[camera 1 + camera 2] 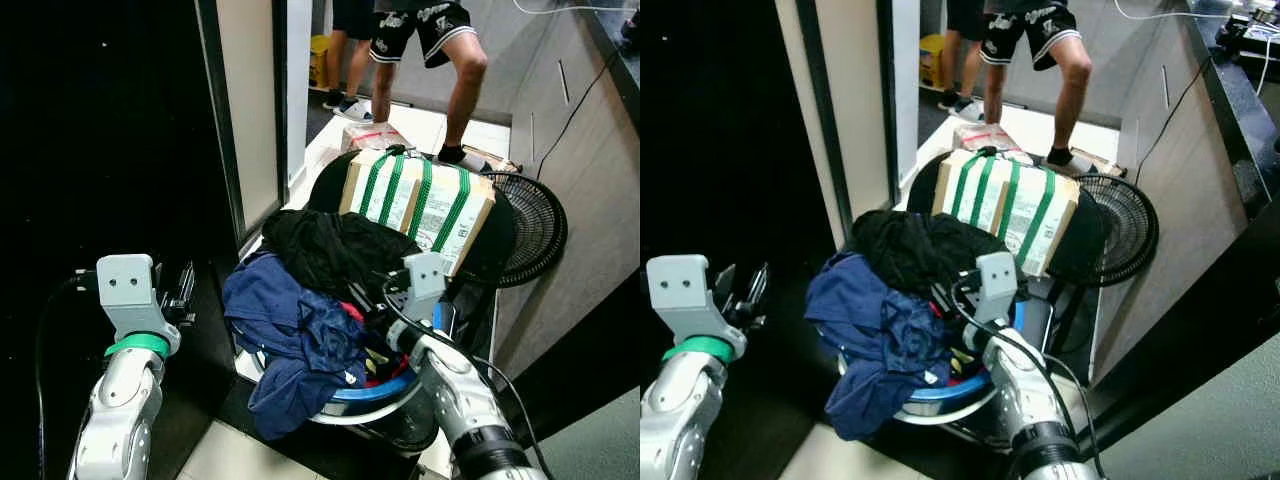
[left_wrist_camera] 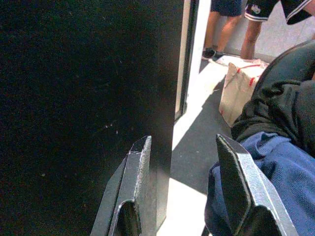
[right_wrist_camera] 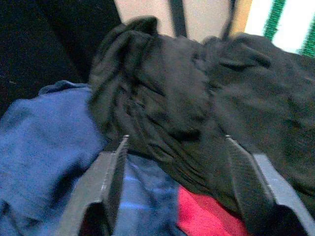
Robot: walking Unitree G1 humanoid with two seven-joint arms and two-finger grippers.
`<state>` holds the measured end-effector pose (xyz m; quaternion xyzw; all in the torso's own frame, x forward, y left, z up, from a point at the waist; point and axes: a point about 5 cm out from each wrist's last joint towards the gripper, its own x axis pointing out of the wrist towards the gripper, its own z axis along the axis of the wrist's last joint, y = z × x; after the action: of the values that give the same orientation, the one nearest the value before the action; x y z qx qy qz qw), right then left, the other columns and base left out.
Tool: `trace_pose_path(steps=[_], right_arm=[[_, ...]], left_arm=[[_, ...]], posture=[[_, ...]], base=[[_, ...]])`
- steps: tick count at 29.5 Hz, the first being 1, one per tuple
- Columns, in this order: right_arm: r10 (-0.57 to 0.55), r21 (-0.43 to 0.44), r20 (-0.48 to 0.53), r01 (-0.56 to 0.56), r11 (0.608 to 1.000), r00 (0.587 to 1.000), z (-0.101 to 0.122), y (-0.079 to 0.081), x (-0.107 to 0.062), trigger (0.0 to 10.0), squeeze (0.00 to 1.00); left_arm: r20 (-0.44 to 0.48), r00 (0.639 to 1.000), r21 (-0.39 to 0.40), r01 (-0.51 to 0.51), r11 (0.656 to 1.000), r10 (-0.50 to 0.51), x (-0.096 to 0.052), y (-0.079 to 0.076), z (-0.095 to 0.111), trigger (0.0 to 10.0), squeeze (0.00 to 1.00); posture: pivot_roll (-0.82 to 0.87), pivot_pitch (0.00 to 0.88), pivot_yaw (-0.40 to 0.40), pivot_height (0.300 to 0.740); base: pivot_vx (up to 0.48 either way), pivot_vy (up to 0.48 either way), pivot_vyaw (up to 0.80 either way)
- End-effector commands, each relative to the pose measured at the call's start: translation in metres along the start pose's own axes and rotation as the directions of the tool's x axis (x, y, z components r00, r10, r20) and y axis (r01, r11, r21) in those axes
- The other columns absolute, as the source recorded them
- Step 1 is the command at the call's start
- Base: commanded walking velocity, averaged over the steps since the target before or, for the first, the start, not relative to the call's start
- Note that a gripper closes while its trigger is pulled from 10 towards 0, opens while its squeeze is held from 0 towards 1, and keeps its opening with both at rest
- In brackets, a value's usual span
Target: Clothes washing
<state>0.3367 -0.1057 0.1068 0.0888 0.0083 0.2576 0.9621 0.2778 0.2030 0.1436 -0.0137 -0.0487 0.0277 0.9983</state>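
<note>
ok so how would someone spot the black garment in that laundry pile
Find the taped cardboard box with green stripes in the middle of the head views. Just in front of it sits a round basket heaped with clothes. The black garment is the crumpled dark piece at the back of the heap, nearest the box, behind the blue garment.

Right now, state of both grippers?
Left gripper: open, holding nothing, beside the blue garment.
Right gripper: open, holding nothing, over the black garment in the basket.
</note>
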Motion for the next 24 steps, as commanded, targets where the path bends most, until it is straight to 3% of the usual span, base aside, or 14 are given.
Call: trace_pose_path(steps=[1,7,10,11,12,13,14,15,24], right_arm=[[0.063,0.027,0.027,-0.064,0.998,0.998,0.000,0.011,0.005,10.0,1.00],[0.155,0.040,0.059,-0.157,0.987,0.986,0.002,0.025,0.008,10.0,1.00],[0.160,0.021,0.029,-0.161,0.987,0.987,-0.003,0.026,0.008,10.0,1.00],[0.161,-0.002,-0.030,-0.161,0.987,0.986,-0.010,0.026,0.008,10.0,1.00],[0.179,-0.033,-0.110,-0.183,0.982,0.978,-0.021,0.028,0.007,10.0,0.84],[0.196,-0.066,-0.184,-0.211,0.975,0.963,-0.030,0.030,0.005,10.0,0.15],[0.196,-0.066,-0.184,-0.211,0.975,0.963,-0.030,0.030,0.005,10.0,0.15],[0.227,-0.087,-0.274,-0.259,0.962,0.935,-0.041,0.033,0.001,10.0,0.00],[0.251,-0.146,-0.317,-0.309,0.940,0.914,-0.048,0.035,-0.002,10.0,0.00]], left_arm=[[-0.018,1.000,0.014,0.005,1.000,-0.005,-0.003,0.000,-0.002,10.0,0.00],[-0.019,1.000,0.015,0.003,1.000,-0.003,-0.004,0.001,-0.001,10.0,0.00],[-0.019,1.000,0.016,0.003,1.000,-0.003,-0.004,0.001,-0.001,10.0,0.00],[-0.020,1.000,0.016,0.004,1.000,-0.004,-0.004,0.001,-0.001,10.0,0.00],[-0.021,1.000,0.017,0.007,1.000,-0.006,-0.004,0.000,-0.002,10.0,0.00],[-0.022,1.000,0.017,0.010,1.000,-0.009,-0.004,0.000,-0.002,10.0,0.00],[-0.022,1.000,0.017,0.010,1.000,-0.009,-0.004,0.000,-0.002,10.0,0.00],[-0.022,1.000,0.018,0.014,1.000,-0.014,-0.003,-0.001,-0.001,10.0,0.00],[-0.021,1.000,0.019,0.019,1.000,-0.018,-0.003,-0.001,0.000,10.0,0.00]], posture=[[0.13,0.061,0.034,0.740],[0.13,0.063,0.035,0.740],[0.13,0.064,0.035,0.740],[0.13,0.064,0.035,0.740],[0.13,0.063,0.038,0.740],[0.13,0.063,0.038,0.740],[0.13,0.063,0.038,0.740],[0.13,0.060,0.039,0.740],[0.13,0.061,0.039,0.740]], base=[[0.000,0.000,0.00],[0.000,0.000,0.00],[0.000,0.000,0.00],[0.000,0.000,0.00],[0.000,0.000,0.00],[0.000,0.000,0.00],[0.000,0.000,0.00],[0.000,0.000,0.00],[0.000,0.000,0.00]])
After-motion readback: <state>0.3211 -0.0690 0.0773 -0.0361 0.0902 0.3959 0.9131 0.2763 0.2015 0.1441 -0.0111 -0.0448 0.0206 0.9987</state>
